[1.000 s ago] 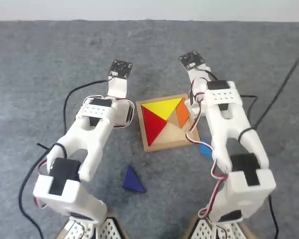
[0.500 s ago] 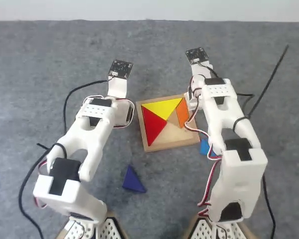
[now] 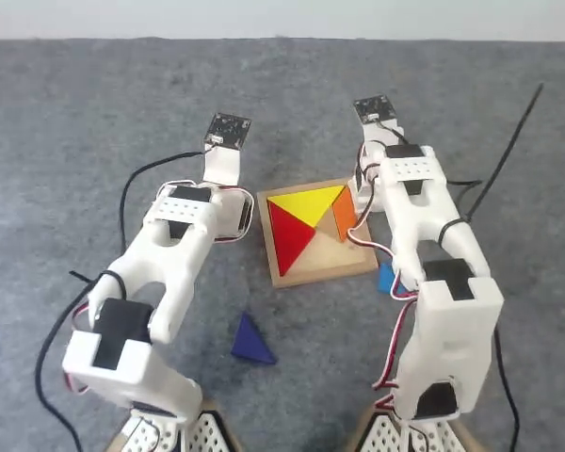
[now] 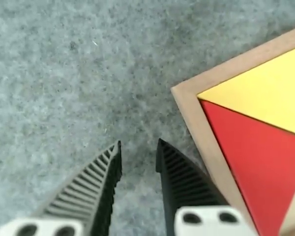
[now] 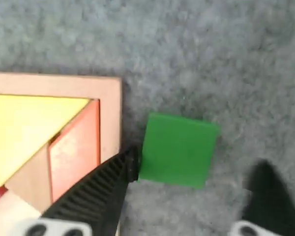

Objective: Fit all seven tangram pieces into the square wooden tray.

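Note:
The square wooden tray (image 3: 301, 279) lies between the arms and holds a yellow triangle (image 3: 311, 202), a red triangle (image 3: 290, 235) and an orange piece (image 3: 345, 215). My left gripper (image 4: 137, 150) hovers over the carpet beside the tray's corner (image 4: 196, 123), slightly open and holding nothing. My right gripper (image 5: 196, 172) is open around a green square (image 5: 178, 150) lying just outside the tray rim (image 5: 110, 118). One finger (image 5: 123, 169) touches the square's edge. A dark blue triangle (image 3: 252, 341) lies on the carpet near the front. A light blue piece (image 3: 387, 279) peeks out beside the right arm.
Grey carpet covers the table. Cables run from both arms, one black cable (image 3: 508, 155) crossing the right side. The two arm bases stand at the front edge.
The right arm has moved a little inward and lowered at the tray's right side. The left arm and the pieces have stayed put.

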